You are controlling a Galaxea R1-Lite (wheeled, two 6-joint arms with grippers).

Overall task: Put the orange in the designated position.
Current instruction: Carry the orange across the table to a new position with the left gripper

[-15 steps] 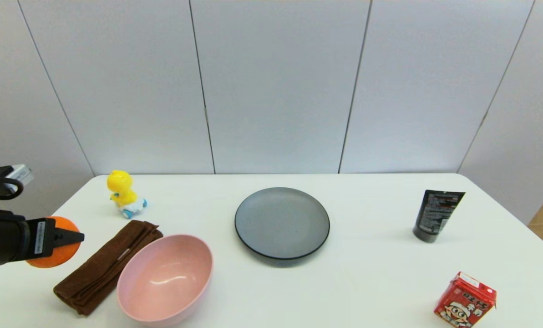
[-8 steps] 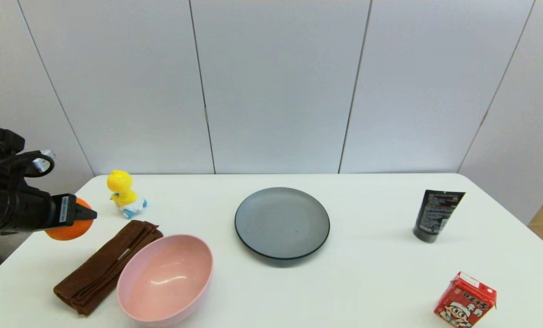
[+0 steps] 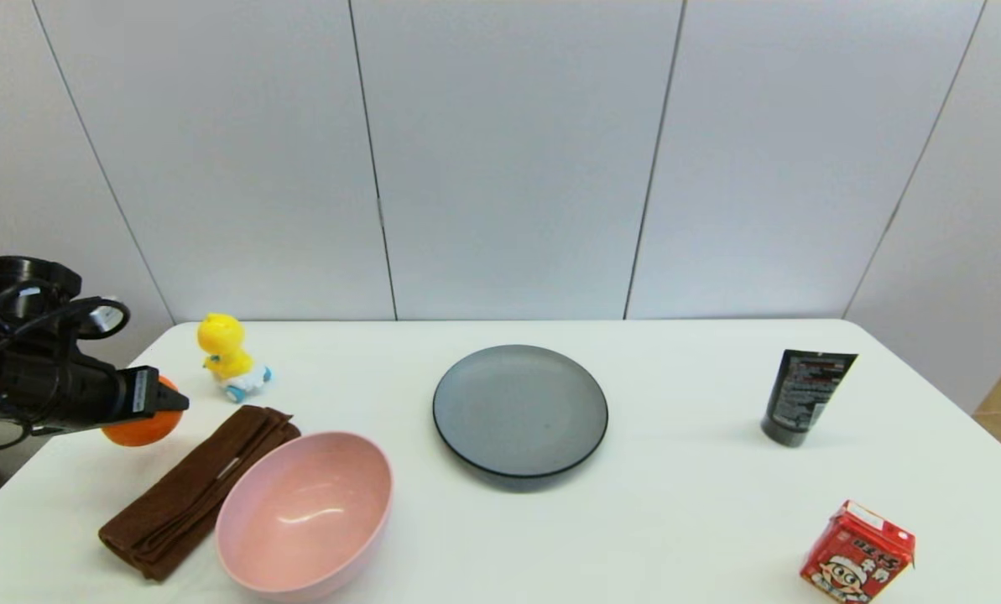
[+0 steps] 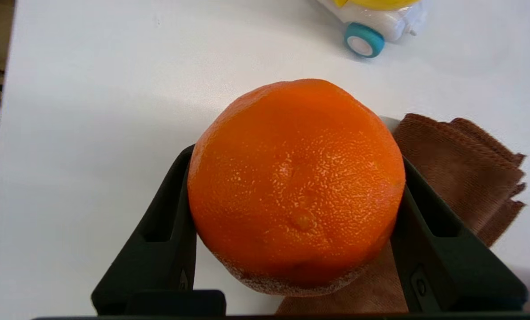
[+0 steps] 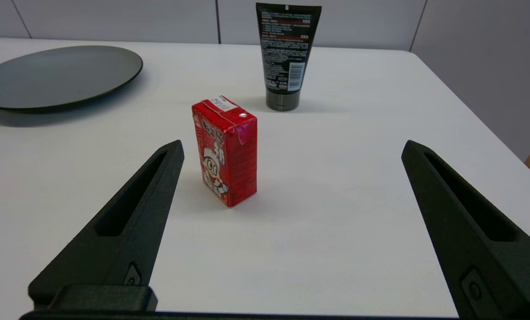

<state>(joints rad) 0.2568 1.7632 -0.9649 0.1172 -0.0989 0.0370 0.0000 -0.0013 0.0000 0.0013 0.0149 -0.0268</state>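
My left gripper [image 3: 163, 401] is shut on the orange [image 3: 135, 429], a round, dimpled, bright fruit, and holds it in the air over the table's left edge. In the left wrist view the orange [image 4: 296, 186] fills the space between the two black fingers [image 4: 167, 213], with white tabletop [image 4: 91, 111] below and the brown cloth [image 4: 460, 169] just beside it. The designated position bears no mark that I can see on the white table. My right gripper [image 5: 293, 144] stands open and low near the front right, empty, facing the red carton [image 5: 227, 151].
A yellow toy duck [image 3: 225, 356] stands at the back left. A folded brown cloth [image 3: 190, 486] and a pink bowl [image 3: 303, 512] lie at the front left. A dark grey plate [image 3: 519, 415] sits mid-table, with a black tube [image 3: 805, 396] and a red carton [image 3: 857, 564] at the right.
My left gripper has carried the orange downward and inward from the table's left edge, toward the duck and the cloth's far end. Nothing else moved.
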